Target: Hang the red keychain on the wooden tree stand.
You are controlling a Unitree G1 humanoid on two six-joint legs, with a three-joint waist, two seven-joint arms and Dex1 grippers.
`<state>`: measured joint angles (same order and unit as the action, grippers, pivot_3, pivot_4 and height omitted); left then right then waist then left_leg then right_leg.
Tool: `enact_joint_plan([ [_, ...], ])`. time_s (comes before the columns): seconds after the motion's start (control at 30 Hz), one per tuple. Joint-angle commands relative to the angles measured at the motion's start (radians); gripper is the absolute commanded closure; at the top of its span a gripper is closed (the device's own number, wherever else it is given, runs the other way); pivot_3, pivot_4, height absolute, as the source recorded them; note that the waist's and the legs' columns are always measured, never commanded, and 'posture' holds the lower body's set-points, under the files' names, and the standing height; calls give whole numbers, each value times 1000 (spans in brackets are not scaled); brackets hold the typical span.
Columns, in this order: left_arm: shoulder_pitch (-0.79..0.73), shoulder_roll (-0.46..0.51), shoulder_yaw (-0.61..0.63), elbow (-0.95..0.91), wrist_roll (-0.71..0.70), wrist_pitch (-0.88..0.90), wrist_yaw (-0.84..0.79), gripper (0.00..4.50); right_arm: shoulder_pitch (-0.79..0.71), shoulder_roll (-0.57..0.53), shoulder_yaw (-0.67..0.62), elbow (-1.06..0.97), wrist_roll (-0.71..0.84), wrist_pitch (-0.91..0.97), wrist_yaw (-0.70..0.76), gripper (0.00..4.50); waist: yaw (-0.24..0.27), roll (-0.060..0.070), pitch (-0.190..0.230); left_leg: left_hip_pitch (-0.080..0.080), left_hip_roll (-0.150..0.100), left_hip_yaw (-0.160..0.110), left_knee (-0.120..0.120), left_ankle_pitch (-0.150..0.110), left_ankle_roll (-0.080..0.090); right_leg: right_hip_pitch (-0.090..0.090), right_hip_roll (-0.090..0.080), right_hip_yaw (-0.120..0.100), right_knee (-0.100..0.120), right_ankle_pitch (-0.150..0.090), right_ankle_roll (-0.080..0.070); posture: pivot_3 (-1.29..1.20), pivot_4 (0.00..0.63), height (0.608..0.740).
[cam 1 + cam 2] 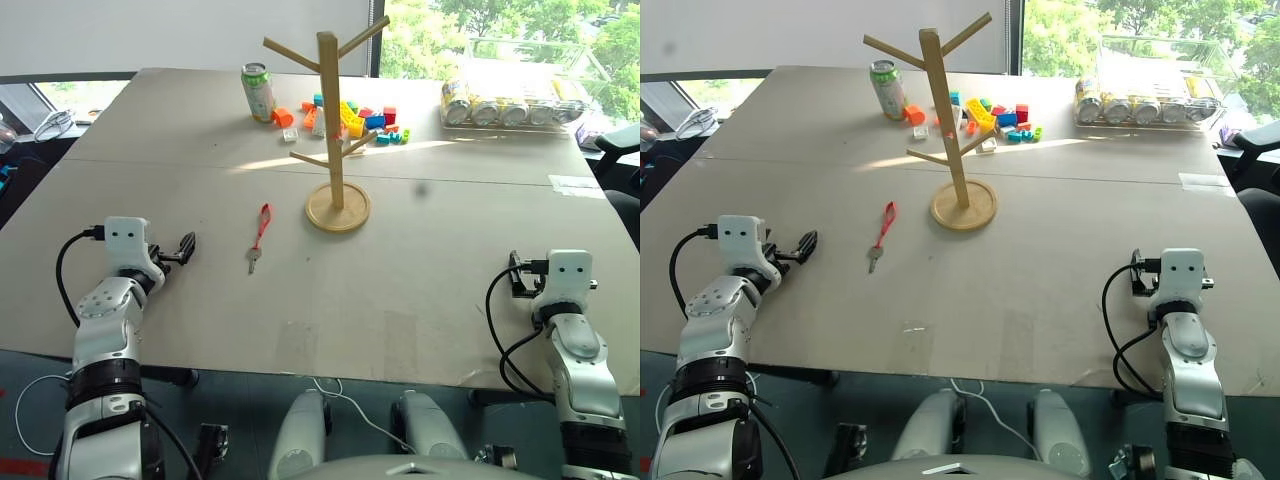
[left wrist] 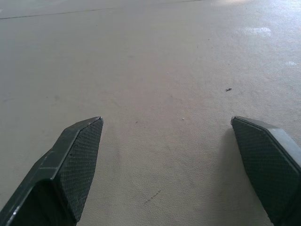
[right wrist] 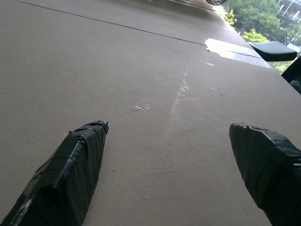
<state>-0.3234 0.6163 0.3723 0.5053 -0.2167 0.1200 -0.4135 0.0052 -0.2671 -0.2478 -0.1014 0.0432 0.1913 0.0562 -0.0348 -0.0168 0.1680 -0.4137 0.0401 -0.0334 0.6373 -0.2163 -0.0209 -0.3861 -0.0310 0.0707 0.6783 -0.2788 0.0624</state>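
1. A wide grey-beige table (image 1: 420, 300) spans the scene; a seam runs across it behind the wooden stand, and its near edge lies just in front of both arms.
2. The wooden tree stand (image 1: 331, 120) stands upright near the table's middle — a tall pale pole on a round disc base, with slanted peg branches near the top and lower down.
3. A clear tray of drink cans (image 1: 512, 102) sits at the far right edge.
4. A scatter of coloured toy blocks (image 1: 350, 118) lies behind the stand, with a green drink can (image 1: 258, 92) upright to their left.
5. The left gripper (image 1: 186, 247) rests low over the table's near left part, its two black fingers (image 2: 75, 160) spread wide with only bare tabletop between them.
6. The right gripper (image 3: 174, 165) sits near the near right edge, fingers likewise parted and holding nothing.
7. The red keychain (image 1: 261, 231) lies flat on the table — a thin red strap loop with a small silver key at its near end. It sits just left of the stand's base, not touching it, and to the right of the left gripper, with open tabletop all around.
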Motion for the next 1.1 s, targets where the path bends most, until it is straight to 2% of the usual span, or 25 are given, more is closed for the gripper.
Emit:
enact_joint_plan([
  [0.03,-36,36,-35,-94,-28,167,-24,0,-36,-67,21,-86,111,62,159,54,0,0,0,0,0,0,0,0,0,0,0,0,0,0,0,0,150,740],
  [0.1,-76,99,-74,-314,-97,419,-74,0,-90,-183,75,-203,297,193,422,54,-2,-1,5,-1,0,0,1,0,0,0,0,0,0,0,0,0,150,740],
  [0.13,-88,117,-89,-387,-118,499,-87,0,-107,-226,93,-241,361,243,504,54,-5,-1,10,-2,0,0,2,0,0,0,0,0,0,0,0,0,150,740],
  [0.23,-131,118,-89,-532,-189,709,-59,0,-152,-303,106,-292,485,350,611,54,-5,-4,9,-2,0,-3,2,0,0,0,0,-2,0,0,0,0,150,740],
  [0.37,-161,102,-99,-638,-215,866,-12,0,-240,-342,127,-307,543,408,663,54,-10,-3,10,-2,0,-2,-2,0,0,0,0,-2,-3,0,0,0,150,740],
  [0.7,-80,46,-99,-824,-249,1050,46,0,-270,-338,169,-351,568,448,680,54,-2,-7,12,-4,0,-2,-2,0,0,-2,0,-2,-2,0,0,0,150,740],
  [0.9,-91,-38,-169,-755,-180,1012,127,0,-279,-350,198,-390,604,483,707,54,-3,-7,12,-3,0,-2,-1,0,0,-2,0,-2,-1,0,0,0,150,740],
  [1.1,-98,-88,-223,-691,-138,959,139,0,-293,-364,194,-399,620,500,712,54,-2,-7,12,-4,0,-2,-1,0,0,-2,0,-2,-1,0,0,0,150,740],
])
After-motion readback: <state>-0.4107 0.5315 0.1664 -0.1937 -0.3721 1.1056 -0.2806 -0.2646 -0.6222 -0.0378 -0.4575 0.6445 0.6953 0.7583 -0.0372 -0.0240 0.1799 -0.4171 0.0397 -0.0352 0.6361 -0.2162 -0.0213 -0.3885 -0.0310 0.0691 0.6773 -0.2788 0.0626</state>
